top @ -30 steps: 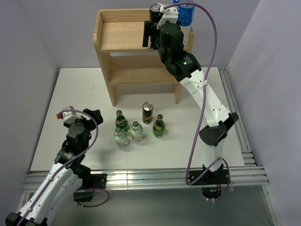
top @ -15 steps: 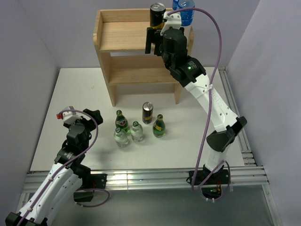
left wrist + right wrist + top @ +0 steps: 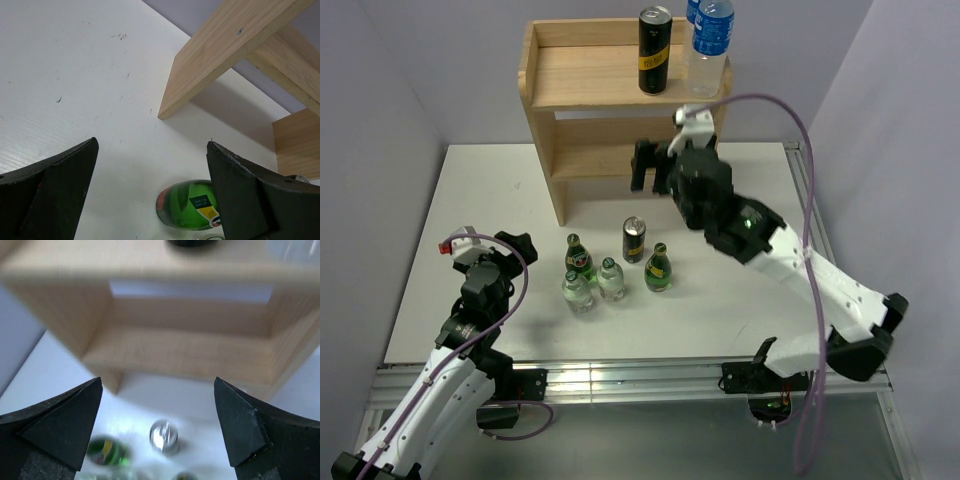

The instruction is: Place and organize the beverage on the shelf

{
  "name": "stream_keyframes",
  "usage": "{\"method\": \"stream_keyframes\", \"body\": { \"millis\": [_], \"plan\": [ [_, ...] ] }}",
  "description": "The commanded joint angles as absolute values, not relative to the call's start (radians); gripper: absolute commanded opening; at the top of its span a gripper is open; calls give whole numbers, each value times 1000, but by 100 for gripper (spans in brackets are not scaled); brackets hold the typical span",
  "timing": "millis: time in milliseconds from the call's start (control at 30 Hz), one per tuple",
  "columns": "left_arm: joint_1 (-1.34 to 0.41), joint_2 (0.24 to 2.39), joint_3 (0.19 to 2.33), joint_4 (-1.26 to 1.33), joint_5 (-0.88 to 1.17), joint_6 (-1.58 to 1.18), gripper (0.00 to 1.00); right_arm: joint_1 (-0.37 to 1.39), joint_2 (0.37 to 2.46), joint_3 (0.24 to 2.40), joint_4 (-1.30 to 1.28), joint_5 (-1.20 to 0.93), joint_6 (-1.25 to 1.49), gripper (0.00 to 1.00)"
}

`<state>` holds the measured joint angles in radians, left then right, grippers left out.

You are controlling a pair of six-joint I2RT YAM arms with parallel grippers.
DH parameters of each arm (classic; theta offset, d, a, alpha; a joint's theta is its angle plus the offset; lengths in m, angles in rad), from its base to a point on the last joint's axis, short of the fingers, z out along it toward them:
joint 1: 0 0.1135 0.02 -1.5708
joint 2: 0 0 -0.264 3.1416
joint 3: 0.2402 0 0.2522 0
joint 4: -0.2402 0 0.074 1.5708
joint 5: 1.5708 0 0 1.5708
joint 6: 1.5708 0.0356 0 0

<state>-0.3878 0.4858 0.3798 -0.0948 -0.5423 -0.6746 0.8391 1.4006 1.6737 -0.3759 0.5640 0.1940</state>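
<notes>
The pale wooden shelf [image 3: 585, 75] stands at the back of the table. A black can [image 3: 654, 37] and two blue-labelled water bottles [image 3: 710, 35] stand on the right of its upper board. My right gripper [image 3: 650, 165] is open and empty in front of the lower board. Its wrist view [image 3: 157, 390] looks at the shelf [image 3: 190, 355] and down on a can top [image 3: 164, 435]. On the table stand a second black can [image 3: 634, 240], two green bottles [image 3: 578, 258] and two clear bottles [image 3: 611, 280]. My left gripper [image 3: 510, 245] is open and empty, left of them.
In the left wrist view the open gripper [image 3: 151, 145] frames a green bottle [image 3: 192, 205] and the shelf's side panel [image 3: 220, 50]. A metal rail [image 3: 620, 380] runs along the near table edge. Grey walls close in on both sides.
My right gripper has come away from the black can on the upper board and dropped down and forward, open. The can stays standing there. The left arm has not moved.
</notes>
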Motion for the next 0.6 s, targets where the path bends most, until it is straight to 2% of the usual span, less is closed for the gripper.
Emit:
{"method": "stream_keyframes", "body": {
  "millis": [0,100,200,367,567],
  "plan": [
    [-391,472,387,-81,-551,-680,97,936,1209,1449,-308,663,313,99],
    [-393,474,387,-80,-548,-684,99,1002,1036,1049,-224,658,463,99],
    [-393,482,385,-77,-545,-687,99,1060,942,848,-187,686,553,100],
    [-394,497,385,-72,-557,-690,99,1103,904,657,-157,687,649,100],
    [-394,488,380,-78,-568,-689,99,1108,969,485,-3,658,716,100]
  ]
}}
